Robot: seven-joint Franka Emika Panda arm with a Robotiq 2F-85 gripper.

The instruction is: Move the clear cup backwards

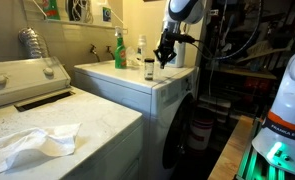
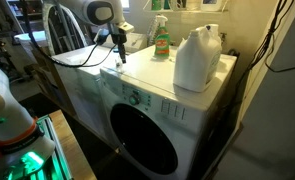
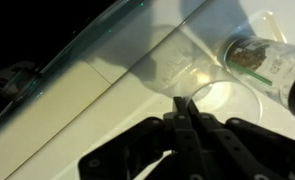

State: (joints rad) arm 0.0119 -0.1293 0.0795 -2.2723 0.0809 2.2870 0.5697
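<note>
The clear cup (image 1: pixel 149 68) is short and see-through. It stands on the white dryer top (image 1: pixel 172 82) near the front edge. In the wrist view its round rim (image 3: pixel 215 97) lies between my fingertips. My gripper (image 1: pixel 165 55) hovers close beside and slightly above the cup, and its fingers (image 3: pixel 184 104) are pressed together with the cup's rim between them. In an exterior view the gripper (image 2: pixel 118 44) hangs over the cup (image 2: pixel 118 62) at the dryer's far corner.
A taller clear bottle with a dark top (image 1: pixel 140 52) (image 3: pixel 262 60) stands right behind the cup. A green spray bottle (image 1: pixel 119 50) (image 2: pixel 161 40) and a big white jug (image 2: pixel 197 58) also stand on the dryer. A washer with a white cloth (image 1: pixel 32 142) is beside it.
</note>
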